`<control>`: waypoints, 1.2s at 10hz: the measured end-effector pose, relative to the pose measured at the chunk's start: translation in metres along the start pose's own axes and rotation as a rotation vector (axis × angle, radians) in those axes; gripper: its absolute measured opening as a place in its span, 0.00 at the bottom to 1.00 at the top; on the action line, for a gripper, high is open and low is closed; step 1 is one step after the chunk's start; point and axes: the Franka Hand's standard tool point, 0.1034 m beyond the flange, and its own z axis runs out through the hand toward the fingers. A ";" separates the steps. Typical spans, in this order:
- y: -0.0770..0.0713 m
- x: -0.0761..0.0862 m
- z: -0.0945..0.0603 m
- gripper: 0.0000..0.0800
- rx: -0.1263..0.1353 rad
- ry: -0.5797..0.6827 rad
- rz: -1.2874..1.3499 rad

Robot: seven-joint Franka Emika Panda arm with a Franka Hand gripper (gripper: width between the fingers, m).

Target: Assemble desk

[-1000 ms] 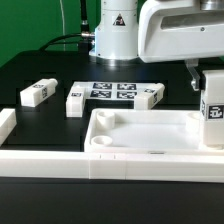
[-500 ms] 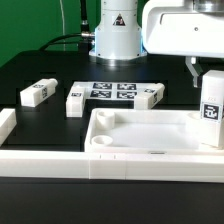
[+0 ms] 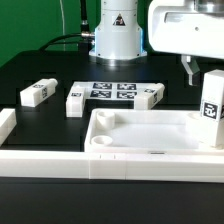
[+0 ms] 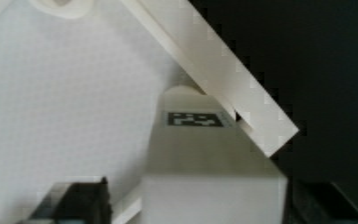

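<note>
Eyes on the top (image 3: 150, 128), the white tray sitting on the dark bench (image 3: 40, 70) with its open side up. That way up makes sense, because the corner sockets face the arm; one round socket (image 3: 101, 143) shows plainly at the top's near corner on the exterior view's left.

At the top's opposite end, on the exterior view's right, a leg (image 3: 212, 108) stands upright with its tag facing the camera. It looks planted in a corner socket, though its foot is hidden behind the rim, so how deep it sits is a guess.

The end effector (image 4: 202, 205) hangs straight above that leg, wrist pointing down. Its fingers are apart. One finger (image 3: 188, 68) shows just beside the leg's upper end, and in the wrist view both dark tips flank the leg with pale gaps on either side. So it brackets the leg and doesn't clamp it. My read is that the leg carries its own weight here.

Beyond the top's far edge, three spare legs lie flat. One (image 3: 36, 93) is well off to the exterior view's left. Two more (image 3: 75, 101) (image 3: 152, 95) bracket the marker board (image 3: 112, 92), lying within easy reach for the remaining corners.
</note>
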 end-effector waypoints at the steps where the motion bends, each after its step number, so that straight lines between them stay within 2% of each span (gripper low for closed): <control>1: -0.003 -0.003 0.001 0.77 -0.001 0.000 -0.020; 2: -0.004 -0.006 0.002 0.80 -0.003 -0.001 -0.041; 7: -0.004 -0.006 0.002 0.81 -0.004 0.000 -0.468; 8: -0.003 -0.006 0.002 0.81 -0.018 0.008 -0.553; 9: -0.003 -0.005 0.002 0.81 -0.065 0.035 -0.710; 10: -0.004 -0.005 0.001 0.81 -0.082 0.044 -0.806; 12: -0.004 -0.005 0.001 0.81 -0.089 0.040 -0.956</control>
